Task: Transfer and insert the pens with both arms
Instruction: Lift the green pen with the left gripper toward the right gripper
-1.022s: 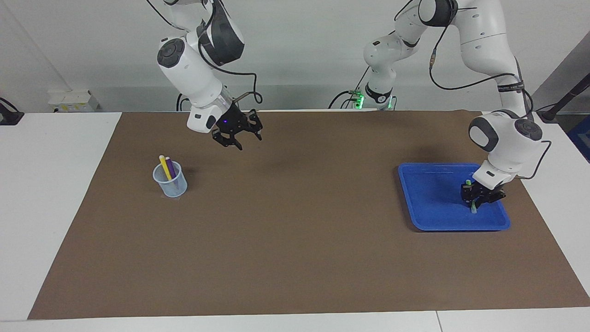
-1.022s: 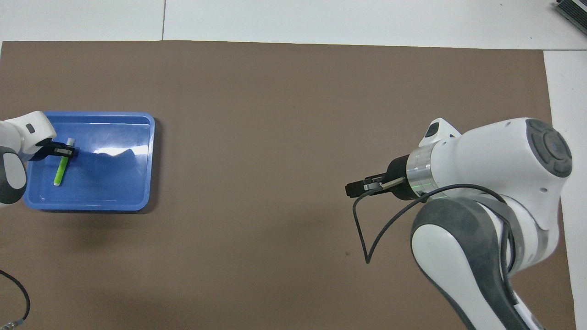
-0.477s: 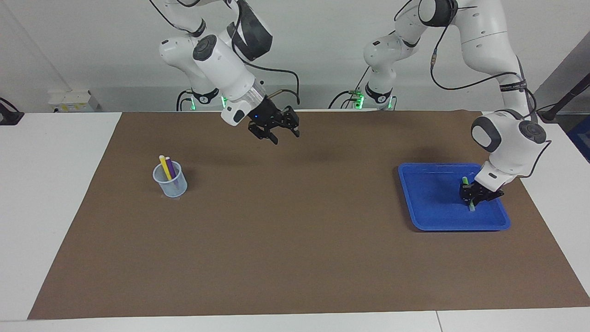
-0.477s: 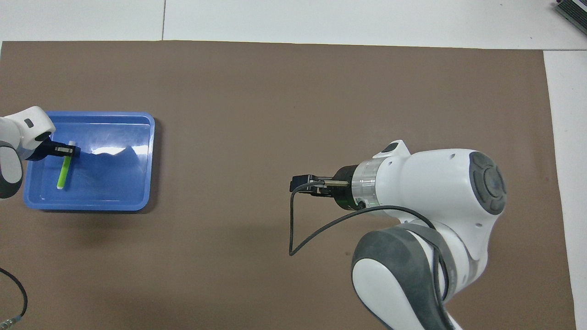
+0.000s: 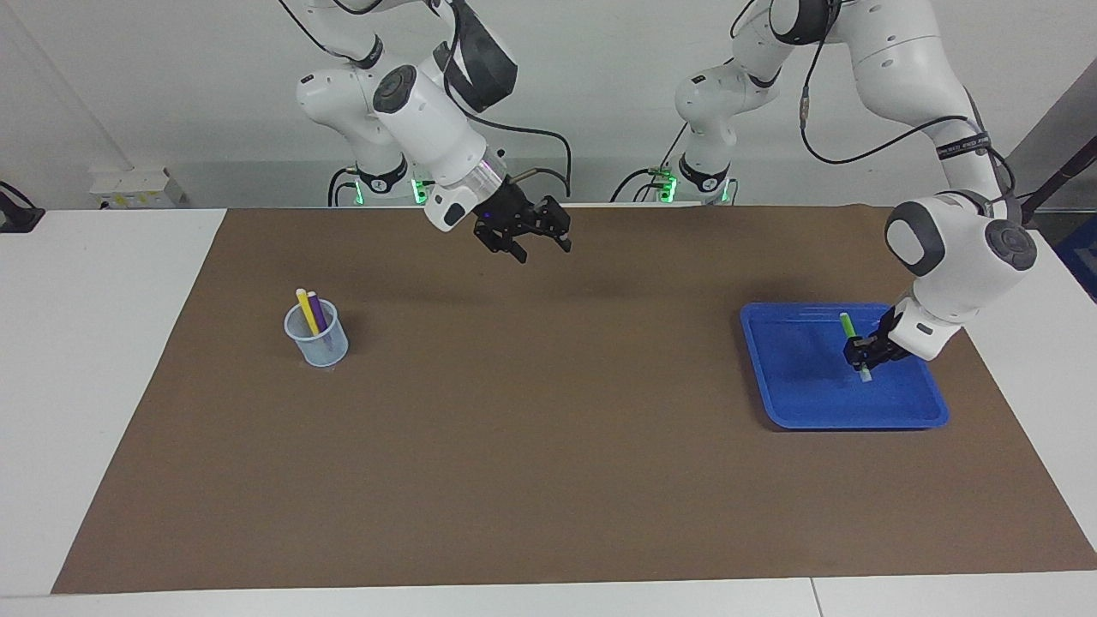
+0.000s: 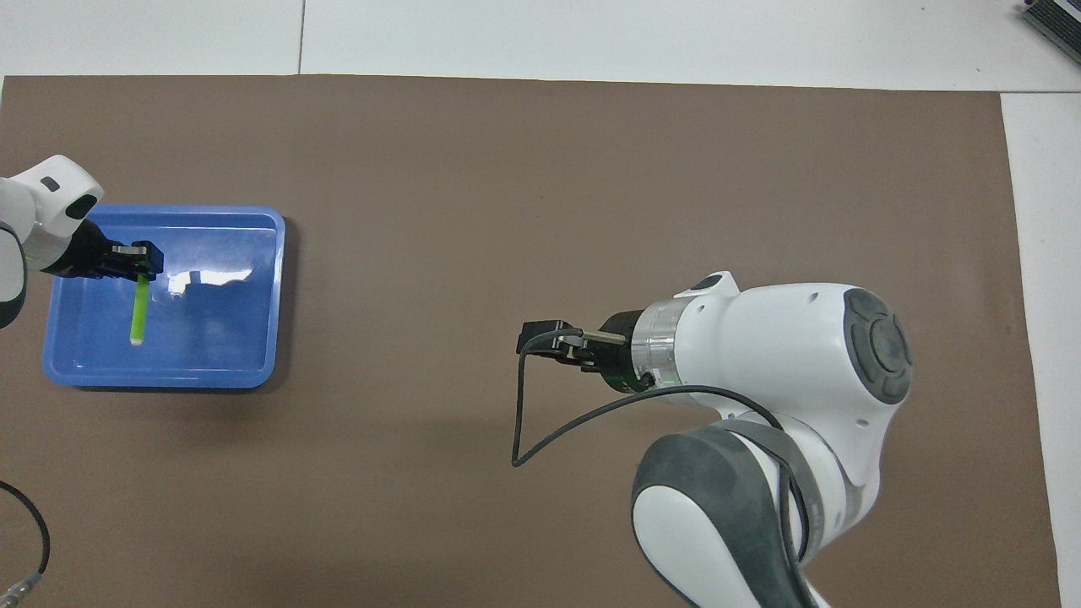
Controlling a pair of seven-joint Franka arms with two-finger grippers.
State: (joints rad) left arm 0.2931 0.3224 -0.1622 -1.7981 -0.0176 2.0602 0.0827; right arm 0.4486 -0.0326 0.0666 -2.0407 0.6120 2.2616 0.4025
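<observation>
My left gripper (image 5: 864,353) (image 6: 142,257) is shut on the green pen (image 5: 847,326) (image 6: 138,311) near its whitish end. It holds the pen tilted, just above the floor of the blue tray (image 5: 857,420) (image 6: 253,253). At the right arm's end of the mat stands a clear cup (image 5: 319,344) with the yellow pen (image 5: 303,307) and the purple pen (image 5: 315,308) upright in it. The right arm hides the cup in the overhead view. My right gripper (image 5: 542,250) (image 6: 530,331) hangs open and empty over the middle of the mat.
A brown mat (image 5: 548,480) covers most of the white table. A black cable (image 6: 517,422) loops down from the right wrist. A small white box (image 5: 133,187) sits behind the white table near the right arm's base.
The left gripper has raised the green pen off the tray floor and shifted it toward the table's middle. The right gripper has swung from near the cup to mid-mat, its jaws wider.
</observation>
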